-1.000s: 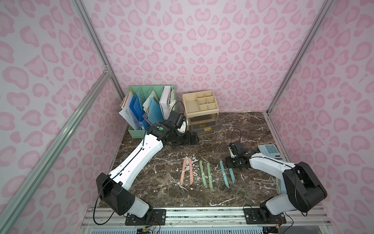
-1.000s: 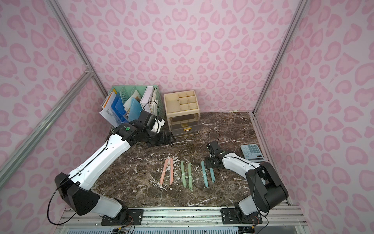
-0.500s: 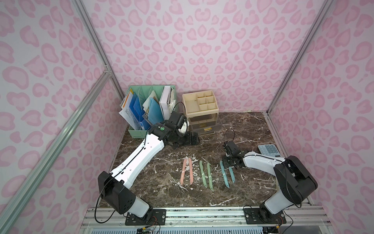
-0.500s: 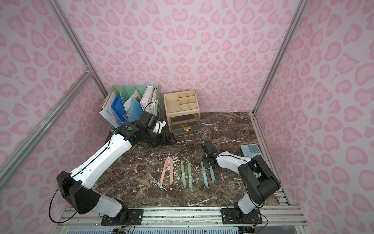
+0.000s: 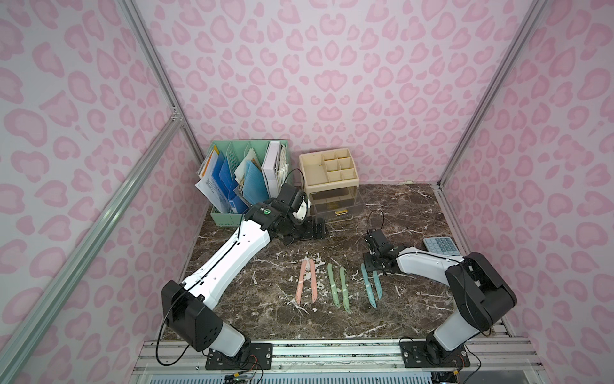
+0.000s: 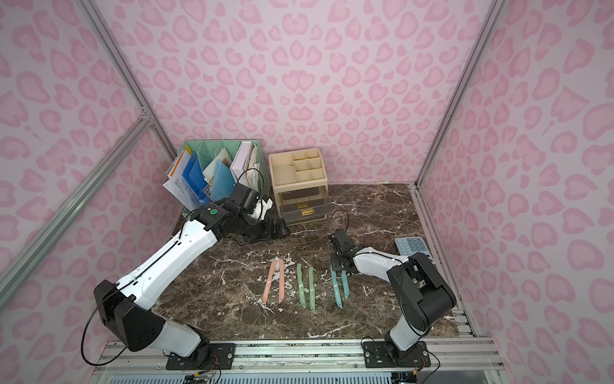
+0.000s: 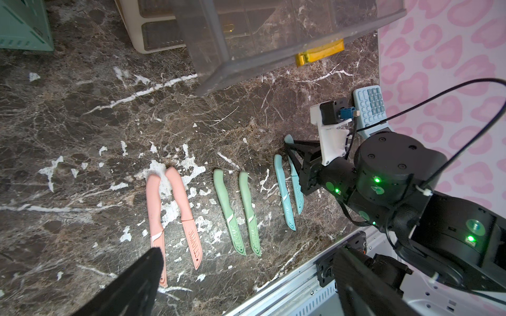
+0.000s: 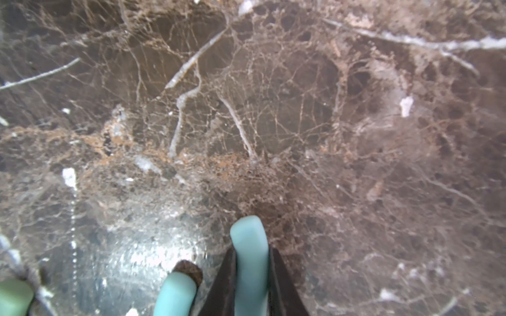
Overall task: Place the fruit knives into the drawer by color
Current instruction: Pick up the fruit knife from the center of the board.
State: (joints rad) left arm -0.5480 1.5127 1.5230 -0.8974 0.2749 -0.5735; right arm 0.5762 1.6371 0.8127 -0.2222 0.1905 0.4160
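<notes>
Mia: Where are the fruit knives point(image 5: 333, 284)?
Ben: All six lie on the brown tabletop point(image 5: 408, 212), side by side in a row. Their pointy tips face the front edge. The pink knives point(image 5: 301, 282) are nearest the left arm, and their handle ends almost meet. The green knives point(image 5: 345, 289) are in the middle. The two teal ones are nearest the right arm.
Mia: Is one of them being held?
Ben: Yes. The right fingers point(image 8: 282, 287) squeeze the handle of a teal knife point(image 8: 249, 246) from both sides. It is the last one in the row, on the right arm's side. Its blade lies down on the tabletop. The other teal knife point(image 8: 175, 295) lies just beside it, and nothing touches it.
Mia: What about the left fingers point(image 7: 137, 279)?
Ben: The left fingers are spread wide apart and hold nothing. They hang over the tabletop, close to the front of the drawer point(image 5: 335, 202), apart from the knives.
Mia: Where is the drawer?
Ben: The drawer is see-through with a yellow handle. It sticks out of the front of a cream box point(image 5: 329, 166) at the back of the tabletop. A green file holder point(image 5: 229, 217) full of papers stands just beside that box. A blue calculator point(image 5: 442, 246) lies near the right wall, behind the right arm.
</notes>
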